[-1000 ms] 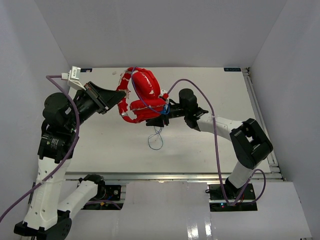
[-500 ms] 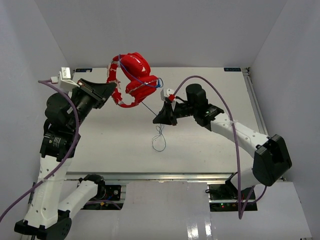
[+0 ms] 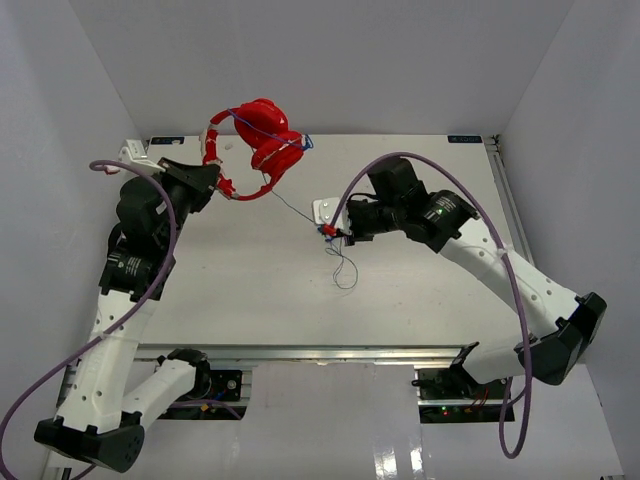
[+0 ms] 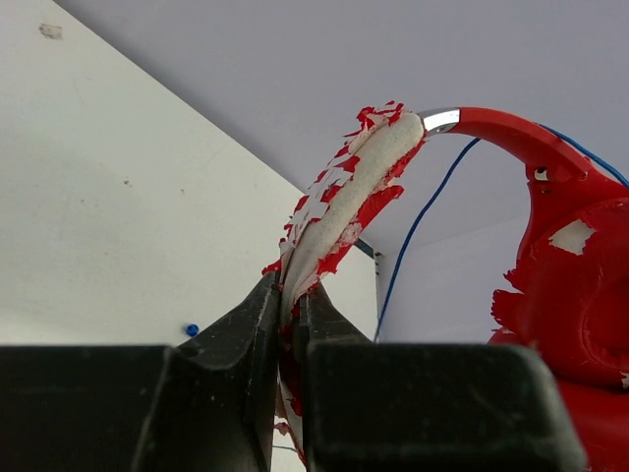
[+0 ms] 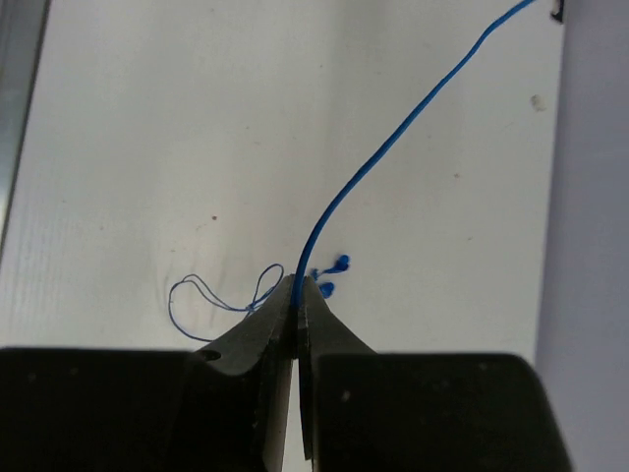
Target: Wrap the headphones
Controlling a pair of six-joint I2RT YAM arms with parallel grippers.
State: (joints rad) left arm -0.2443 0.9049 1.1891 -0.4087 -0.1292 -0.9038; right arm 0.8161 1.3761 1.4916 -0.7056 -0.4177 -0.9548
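White table [image 3: 250, 290], one headphones [image 3: 262, 128] lifted, left gripper [image 4: 290, 297] clamping headband [image 4: 344, 206], right gripper [image 5: 296, 293] pinching single blue cord [image 5: 393, 147]

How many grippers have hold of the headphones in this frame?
2. The left gripper is shut on the peeling headband, held up at the far left; the right gripper pinches the blue cord high over the table.
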